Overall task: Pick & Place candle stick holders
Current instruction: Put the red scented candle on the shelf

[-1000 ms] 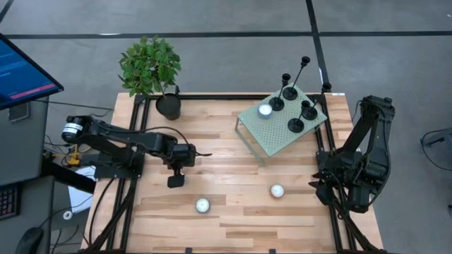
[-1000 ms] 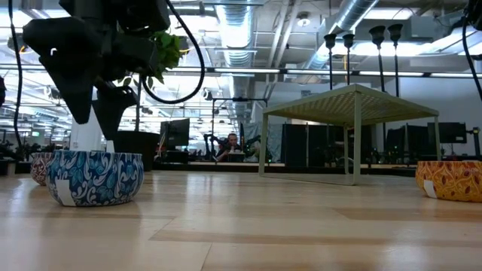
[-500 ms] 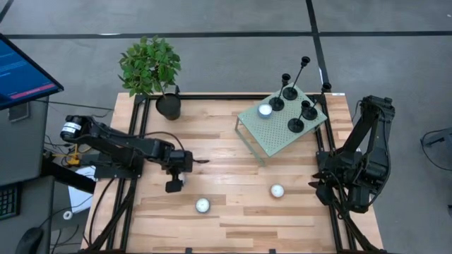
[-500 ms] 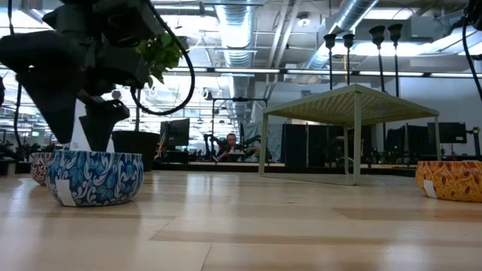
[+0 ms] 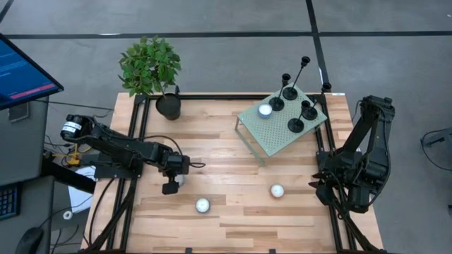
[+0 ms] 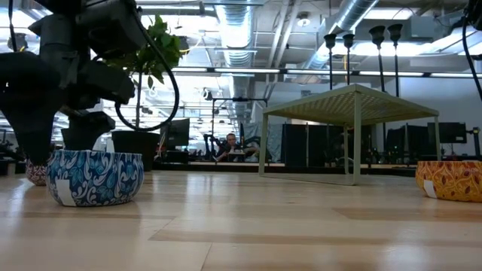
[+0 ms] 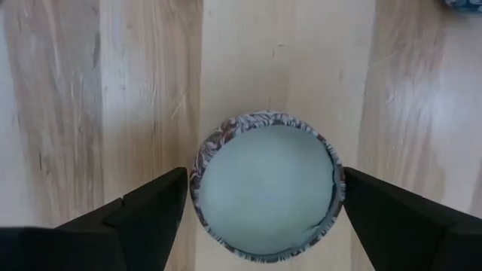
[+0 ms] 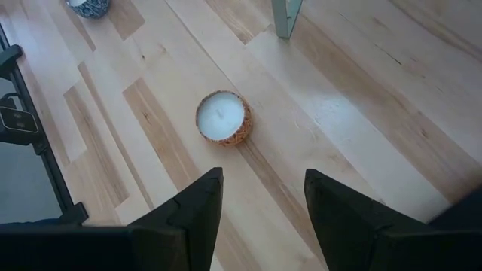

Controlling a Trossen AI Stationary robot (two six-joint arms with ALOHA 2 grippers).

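Observation:
Several matte-black candle stick holders (image 5: 295, 125) stand on their disc bases on a pale green slatted stand (image 5: 275, 134) at the table's far right; their cups show in the low view (image 6: 376, 31). My left gripper (image 5: 169, 185) is at the table's left, low over a white tealight in a patterned cup (image 7: 267, 194). It is open, pointing down, one finger on either side of the tealight, close to its rim. My right gripper (image 5: 326, 185) waits open and empty at the table's right edge.
A white tealight (image 5: 265, 109) sits on the stand among the holders. A blue-patterned tealight (image 5: 203, 205) and an orange-patterned one (image 8: 224, 118) lie on the near half of the table. A potted plant (image 5: 168, 106) stands at the far left corner.
My left gripper has gone toward the table's near left and come down over the tealight there. The holders and the right arm have kept still.

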